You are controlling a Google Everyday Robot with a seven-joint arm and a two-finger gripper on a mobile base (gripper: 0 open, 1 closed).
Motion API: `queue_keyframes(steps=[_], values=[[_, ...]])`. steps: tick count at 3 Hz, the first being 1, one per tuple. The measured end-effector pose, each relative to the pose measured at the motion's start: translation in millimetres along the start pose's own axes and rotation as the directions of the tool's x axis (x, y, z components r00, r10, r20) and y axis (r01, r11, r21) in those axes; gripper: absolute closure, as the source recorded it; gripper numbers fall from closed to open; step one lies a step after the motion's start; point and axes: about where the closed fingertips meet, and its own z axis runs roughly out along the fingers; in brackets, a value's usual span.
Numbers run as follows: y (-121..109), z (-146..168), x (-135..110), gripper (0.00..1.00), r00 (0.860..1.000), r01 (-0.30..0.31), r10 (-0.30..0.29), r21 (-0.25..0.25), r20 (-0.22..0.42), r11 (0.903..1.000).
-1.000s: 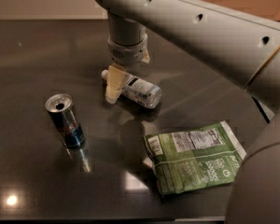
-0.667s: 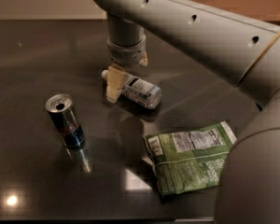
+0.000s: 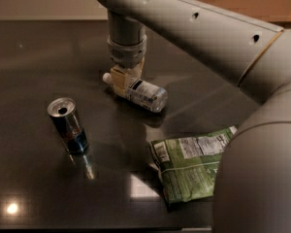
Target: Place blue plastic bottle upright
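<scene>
The blue plastic bottle (image 3: 146, 95) lies on its side on the dark table (image 3: 34, 57), its white cap pointing left and its clear base pointing right. My gripper (image 3: 122, 83) hangs straight down from the arm and sits at the bottle's neck end, just right of the cap. The gripper covers the neck of the bottle.
A blue-and-silver drink can (image 3: 68, 125) stands upright to the front left of the bottle. A green snack bag (image 3: 191, 166) lies flat at the front right. My arm's large grey links fill the upper and right parts of the view.
The arm has shifted slightly to the left over the bottle's neck. The bottle, the can and the bag have not moved.
</scene>
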Motion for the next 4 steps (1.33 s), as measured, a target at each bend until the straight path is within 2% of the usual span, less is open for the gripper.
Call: queue_keyframes(steps=[1,2,3,4], values=[[5.3,-21.7,-2.3,0.73,0.998,0.032,-0.032,-0.014,0.061,0.9994],[7.3,-49.5,-2.9,0.97,0.986,0.075,-0.071,-0.017,0.148,0.9971],[6.5,-70.7,-1.7,1.0,0.957,0.134,-0.122,-0.024,0.265,0.9908],[6.1,-85.8,2.6,1.0,0.893,0.195,-0.163,-0.035,0.419,0.9802]])
